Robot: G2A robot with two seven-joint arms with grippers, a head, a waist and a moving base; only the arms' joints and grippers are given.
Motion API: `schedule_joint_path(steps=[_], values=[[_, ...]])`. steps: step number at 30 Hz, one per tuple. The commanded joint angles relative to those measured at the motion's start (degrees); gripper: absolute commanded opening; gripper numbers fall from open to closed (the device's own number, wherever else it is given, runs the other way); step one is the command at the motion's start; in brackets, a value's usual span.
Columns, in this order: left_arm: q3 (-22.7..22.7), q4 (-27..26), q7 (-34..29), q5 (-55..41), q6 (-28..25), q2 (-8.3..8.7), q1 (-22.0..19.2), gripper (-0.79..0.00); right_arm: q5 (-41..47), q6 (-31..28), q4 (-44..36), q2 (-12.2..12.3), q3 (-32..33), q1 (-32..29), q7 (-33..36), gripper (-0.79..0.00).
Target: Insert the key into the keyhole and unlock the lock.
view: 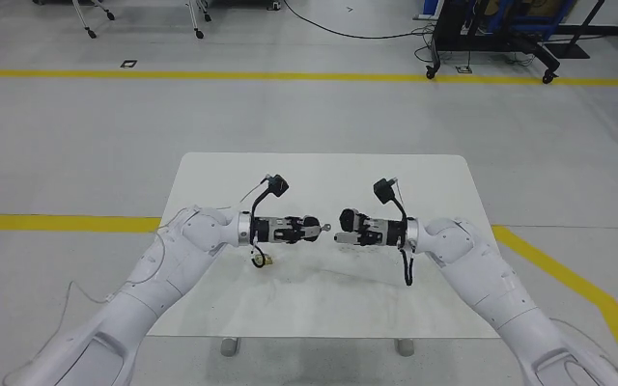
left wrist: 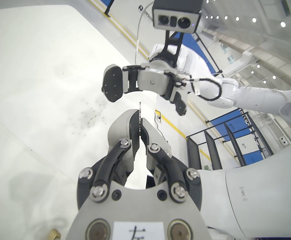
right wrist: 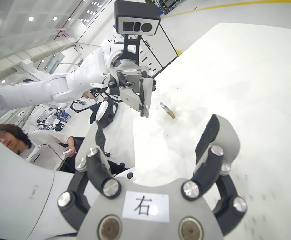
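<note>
Left hand (left wrist: 139, 121) pinches the key (left wrist: 140, 108), right hand (right wrist: 156, 131) spread wide and empty, lock (right wrist: 167, 110) lying on the table (right wrist: 227, 68).

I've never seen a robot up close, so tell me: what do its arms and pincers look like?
Both arms are smooth white shells. The left pincer and right pincer are grey metal with black linkages, silver bolts and ribbed black pads. Each carries a white label, a looped black cable and a boxy camera.
</note>
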Motion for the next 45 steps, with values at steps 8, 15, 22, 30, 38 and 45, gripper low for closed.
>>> schedule_joint_path(steps=[8,15,22,30,38,45], values=[[0.4,0.06,-2.99,-1.42,-0.92,-0.44,-0.11,-0.785,5.47,3.22,-2.19,0.75,-0.28,-0.89,8.13,-0.514],[0.86,0.5,-5.45,-2.91,-1.4,-0.88,-0.55,-0.785,6.87,2.98,-1.17,0.37,-1.52,-0.05,8.88,-0.579],[1.37,0.51,-5.95,-3.38,-1.43,-1.09,-0.77,-0.785,7.3,2.79,-0.49,0.06,-2.36,0.56,8.8,-0.683],[1.85,0.64,-5.73,-3.17,-1.65,-1.12,-1.02,-0.785,7.31,2.43,-0.2,-0.04,-2.7,0.62,8.66,-0.785],[1.78,1.07,-5.26,-3.86,-2.12,-1.08,-1.02,-0.785,7.94,1.63,0.18,0.06,-2.58,0.2,8.69,-0.785],[1.23,1.65,-4.51,-4.93,-2.87,-0.79,-1.28,0.0,8.38,0.89,0.24,0.22,-2.02,0.18,8.39,-0.785]])
